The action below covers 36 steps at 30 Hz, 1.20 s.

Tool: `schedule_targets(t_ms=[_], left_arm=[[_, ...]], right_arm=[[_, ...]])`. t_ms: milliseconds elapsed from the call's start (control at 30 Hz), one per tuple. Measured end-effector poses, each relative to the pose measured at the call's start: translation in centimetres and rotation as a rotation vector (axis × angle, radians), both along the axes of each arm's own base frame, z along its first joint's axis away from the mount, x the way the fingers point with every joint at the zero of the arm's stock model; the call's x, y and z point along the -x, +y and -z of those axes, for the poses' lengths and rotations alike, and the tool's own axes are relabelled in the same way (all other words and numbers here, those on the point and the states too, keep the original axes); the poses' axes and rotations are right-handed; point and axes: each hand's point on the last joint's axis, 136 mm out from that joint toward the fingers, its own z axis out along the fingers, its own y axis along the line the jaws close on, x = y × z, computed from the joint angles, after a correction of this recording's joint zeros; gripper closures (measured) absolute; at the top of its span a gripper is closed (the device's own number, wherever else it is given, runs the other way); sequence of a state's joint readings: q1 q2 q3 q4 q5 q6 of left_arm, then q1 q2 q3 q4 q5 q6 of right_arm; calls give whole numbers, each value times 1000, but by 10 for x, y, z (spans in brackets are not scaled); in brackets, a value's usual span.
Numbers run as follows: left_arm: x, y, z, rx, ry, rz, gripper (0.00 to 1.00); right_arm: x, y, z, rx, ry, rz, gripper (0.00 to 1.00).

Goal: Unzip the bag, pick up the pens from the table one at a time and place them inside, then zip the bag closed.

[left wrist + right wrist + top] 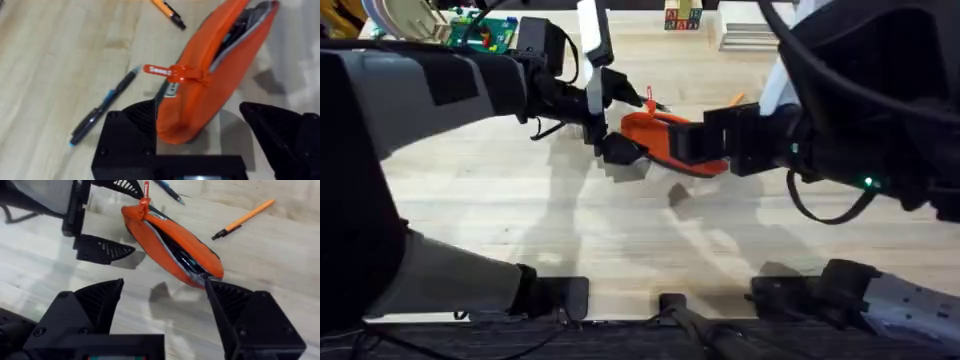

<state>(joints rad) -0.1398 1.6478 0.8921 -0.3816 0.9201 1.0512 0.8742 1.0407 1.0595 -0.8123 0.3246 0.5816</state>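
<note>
- Orange fabric bag (665,140) lying on the table (500,210), mid-way across and toward the far side, between the two grippers; also seen at (210,75) and (170,245).
- Zipper partly open along the bag's top, grey lining and something dark showing inside in both wrist views.
- Orange zipper pull tab (170,72) sticking out at the bag's left-arm end, white lettering on it, too small to read.
- Left gripper (610,140) at that same end of the bag, fingers spread, one finger (142,117) just beside the bag's side, the other (280,130) standing apart from it; contact with the fabric cannot be told.
- Right gripper (715,145) well above the bag's opposite end, fingers spread wide.
- Dark pen (102,107) flat on the table just beside the bag, near the pull tab.
- Orange pen (242,219) with dark tip flat on the table beyond the bag, apart from it; also at (169,11).
</note>
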Motion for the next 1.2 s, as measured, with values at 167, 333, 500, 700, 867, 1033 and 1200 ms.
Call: schedule_targets(t_ms=[167, 333, 500, 700, 867, 1033, 1200], left_arm=[[11, 7, -9, -6, 42, -17, 8], [19, 26, -37, -4, 29, -76, 8], [36, 47, -64, -7, 30, -145, 8], [58, 64, -86, -52, 6, -213, 8], [72, 74, -104, -125, -97, -257, 8], [77, 76, -118, -136, -172, -271, 8], [78, 78, -121, -148, -195, -281, 8]], right_arm=[[2, -1, -2, 57, -19, -69, 5], [-2, -1, -11, 92, -57, -122, 5], [-11, -7, -24, 141, -111, -164, 5], [-24, -17, -30, 208, -164, -198, 5], [-33, -19, -32, 281, -207, -260, 183], [-44, -12, -20, 323, -190, -284, 665], [-50, -7, -6, 353, -156, -299, 968]])
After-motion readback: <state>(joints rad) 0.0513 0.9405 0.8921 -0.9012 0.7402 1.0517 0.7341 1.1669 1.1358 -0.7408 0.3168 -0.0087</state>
